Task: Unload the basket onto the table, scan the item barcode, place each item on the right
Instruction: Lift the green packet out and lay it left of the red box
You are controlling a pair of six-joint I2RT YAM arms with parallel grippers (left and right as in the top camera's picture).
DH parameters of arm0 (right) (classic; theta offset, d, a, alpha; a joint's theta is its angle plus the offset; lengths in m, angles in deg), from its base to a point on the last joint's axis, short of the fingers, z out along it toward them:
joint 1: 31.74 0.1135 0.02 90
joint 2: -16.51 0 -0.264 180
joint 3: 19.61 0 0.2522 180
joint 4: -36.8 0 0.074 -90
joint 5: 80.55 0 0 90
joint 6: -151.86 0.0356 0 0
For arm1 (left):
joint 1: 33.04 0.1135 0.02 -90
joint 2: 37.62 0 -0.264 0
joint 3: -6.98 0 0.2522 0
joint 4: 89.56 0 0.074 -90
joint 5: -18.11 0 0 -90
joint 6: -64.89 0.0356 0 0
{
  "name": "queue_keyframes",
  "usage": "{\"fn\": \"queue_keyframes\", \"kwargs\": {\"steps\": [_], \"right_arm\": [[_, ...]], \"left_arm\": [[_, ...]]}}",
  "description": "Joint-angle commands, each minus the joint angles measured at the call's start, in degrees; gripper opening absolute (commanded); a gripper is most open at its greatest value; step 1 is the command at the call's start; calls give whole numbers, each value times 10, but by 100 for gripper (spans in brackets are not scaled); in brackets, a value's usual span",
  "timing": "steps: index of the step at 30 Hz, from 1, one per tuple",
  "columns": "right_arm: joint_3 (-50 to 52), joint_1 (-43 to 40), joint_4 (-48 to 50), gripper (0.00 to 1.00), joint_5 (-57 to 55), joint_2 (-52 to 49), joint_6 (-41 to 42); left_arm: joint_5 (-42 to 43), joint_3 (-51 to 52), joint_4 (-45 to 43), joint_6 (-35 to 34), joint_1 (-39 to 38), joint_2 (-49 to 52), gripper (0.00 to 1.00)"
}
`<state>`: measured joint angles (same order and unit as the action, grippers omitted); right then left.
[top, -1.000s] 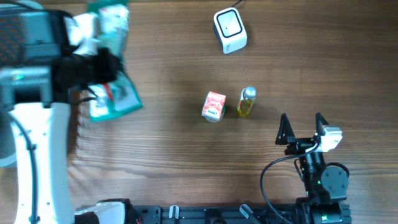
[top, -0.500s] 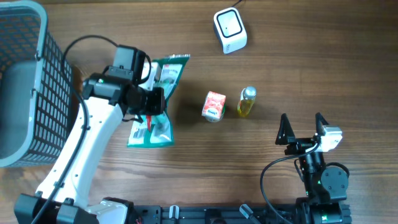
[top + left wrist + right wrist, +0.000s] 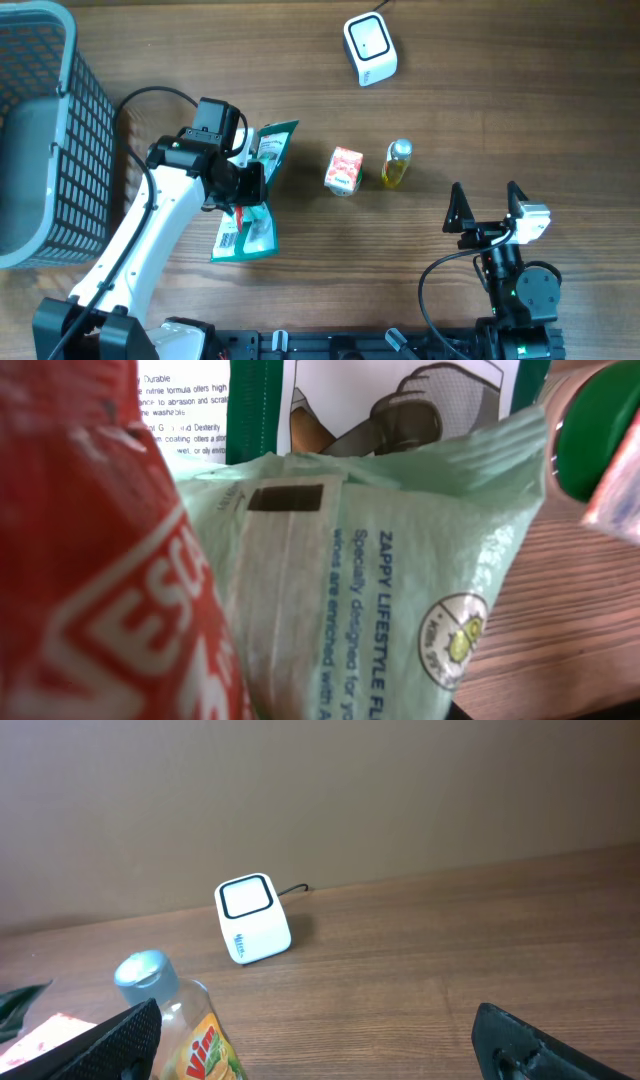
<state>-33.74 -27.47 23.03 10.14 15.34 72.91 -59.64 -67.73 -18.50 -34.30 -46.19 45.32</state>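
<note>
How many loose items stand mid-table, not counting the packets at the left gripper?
2: the red-and-white carton at centre and the yellow bottle just right of it. More may hide beneath the green packets.

A grey basket (image 3: pixel 92 150) stands left, red carton (image 3: pixel 343 170) beside yellow bottle (image 3: pixel 396 166).

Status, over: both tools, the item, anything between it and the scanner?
Left tool over pale green plastic wipes packet, grip unclear. Right tool open, empty. Packet well short of white cube scanner. Dark green card packet alongside it, toward the scanner.
</note>
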Motion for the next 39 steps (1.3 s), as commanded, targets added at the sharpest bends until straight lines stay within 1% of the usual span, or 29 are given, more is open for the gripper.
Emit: {"fn": "queue_keyframes", "kwargs": {"steps": [1, 13, 14, 16, 17, 18, 19, 20, 21, 22, 23, 25, 34, 39], "right_arm": [[1, -2, 3, 100, 7, 2, -4], [1, -2, 3, 100, 7, 2, -4], [1, -2, 3, 100, 7, 2, -4], [1, -2, 3, 100, 7, 2, -4], [1, -2, 3, 100, 7, 2, -4], [1, -2, 3, 100, 7, 2, -4], [1, -2, 3, 100, 7, 2, -4], [1, -2, 3, 100, 7, 2, -4], [1, -2, 3, 100, 7, 2, -4], [1, -2, 3, 100, 7, 2, -4], [1, -2, 3, 100, 7, 2, -4], [1, -2, 3, 100, 7, 2, -4], [1, -2, 3, 100, 7, 2, -4], [1, -2, 3, 100, 7, 2, -4]], "left_arm": [[-1, 13, -16, -7, -3, -2, 31], [-4, 86, -136, -39, -7, -1, 30], [-19, 94, -146, -56, -12, -1, 30], [-42, 102, -156, -65, -24, -1, 34], [-49, 104, -160, -65, -32, -1, 38], [-54, 104, -163, -68, -41, -1, 40], [-59, 104, -169, -68, -54, 0, 43], [-66, 104, -176, -68, -66, 0, 49], [-77, 104, -180, -71, -75, 0, 60], [-95, 104, -182, -83, -84, 0, 86], [-110, 104, -184, -90, -91, 0, 100], [-126, 104, -188, -93, -103, 0, 100], [-134, 104, -191, -93, -105, 0, 100], [-138, 86, -191, -90, -78, -3, 100]]}}
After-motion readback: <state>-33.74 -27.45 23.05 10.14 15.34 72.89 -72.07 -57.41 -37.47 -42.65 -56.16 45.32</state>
